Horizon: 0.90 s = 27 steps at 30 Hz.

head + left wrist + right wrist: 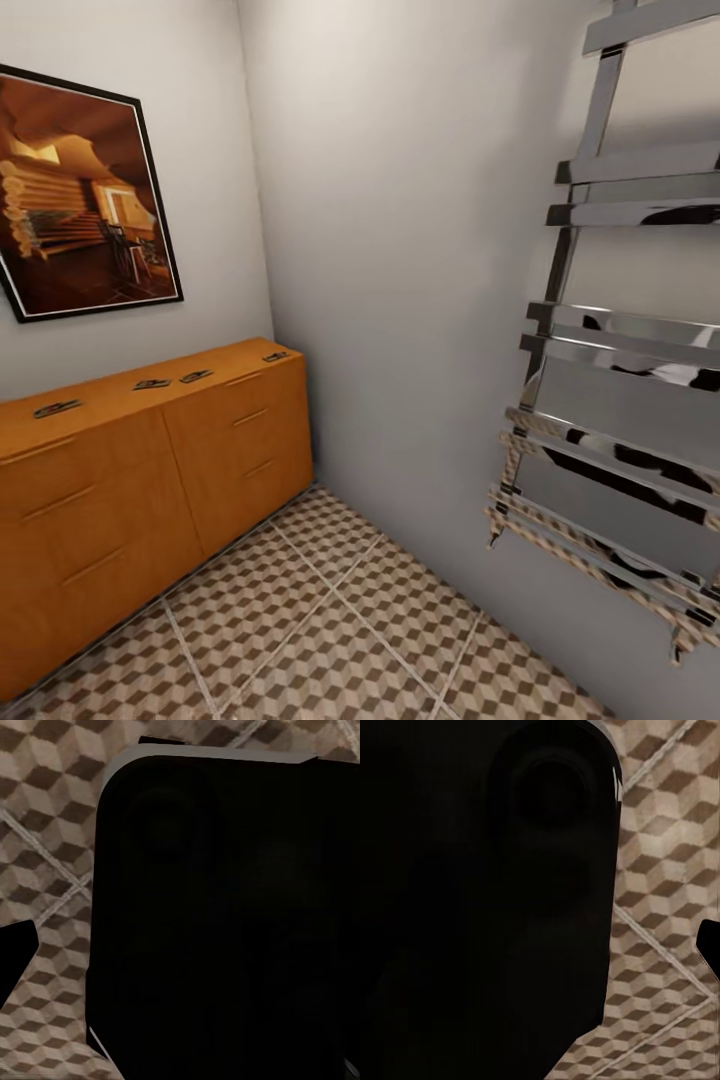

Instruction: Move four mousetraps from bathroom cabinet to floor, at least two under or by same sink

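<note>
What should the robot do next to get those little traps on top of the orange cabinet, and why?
Probably roll closer to the cabinet first. All four mousetraps lie on its top, off to the left across a stretch of bathroom floor, and no arm is near them. Both wrist views look down at tiles, so reaching now seems too far.

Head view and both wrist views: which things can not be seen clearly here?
- Mousetraps on the cabinet, head view: too small to show wire or red marks.
- Cabinet: cut off by the left edge.
- Both wrist views: a dark body hides most of the bathroom floor; gripper states cannot be told.
</note>
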### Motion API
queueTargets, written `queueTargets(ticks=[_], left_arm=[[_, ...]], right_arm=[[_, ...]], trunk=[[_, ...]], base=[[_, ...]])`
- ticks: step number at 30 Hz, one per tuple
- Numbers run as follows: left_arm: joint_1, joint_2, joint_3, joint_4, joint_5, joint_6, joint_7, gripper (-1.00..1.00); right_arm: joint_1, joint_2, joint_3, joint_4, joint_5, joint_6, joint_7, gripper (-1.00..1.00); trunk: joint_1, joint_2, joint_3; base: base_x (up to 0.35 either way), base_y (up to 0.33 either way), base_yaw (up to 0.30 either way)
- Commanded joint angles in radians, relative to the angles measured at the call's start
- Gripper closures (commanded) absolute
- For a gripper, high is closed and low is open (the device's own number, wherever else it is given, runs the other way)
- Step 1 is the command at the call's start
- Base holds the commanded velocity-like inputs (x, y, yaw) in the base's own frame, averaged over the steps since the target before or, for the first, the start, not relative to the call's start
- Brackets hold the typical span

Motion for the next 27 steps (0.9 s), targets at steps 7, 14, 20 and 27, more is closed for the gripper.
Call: queueTargets(ticks=[7, 14, 20, 27], left_arm=[[0.0, 0.0, 0.0, -0.001, 0.009, -0.002, 0.0, -1.0], [0.0, 0.0, 0.0, -0.001, 0.009, -0.002, 0.0, -1.0], [0.0, 0.0, 0.0, -0.001, 0.009, -0.002, 0.0, -1.0], [0.0, 0.0, 0.0, -0.001, 0.009, -0.002, 0.0, -1.0]], right_arm=[[0.0, 0.0, 0.0, 0.0, 0.0, -0.003, -0.001, -1.0], [0.0, 0.0, 0.0, 0.0, 0.001, -0.004, -0.001, -1.0], [0.0, 0.0, 0.0, 0.0, 0.001, -0.004, -0.001, -1.0], [0.0, 0.0, 0.0, 0.0, 0.001, -0.004, -0.001, -1.0]], trunk=[[0.0, 0.0, -0.001], [0.0, 0.0, -0.001], [0.0, 0.0, -0.001], [0.0, 0.0, -0.001]], base=[[0.0, 0.0, 0.277], [0.0, 0.0, 0.277], [0.0, 0.0, 0.277], [0.0, 0.0, 0.277]])
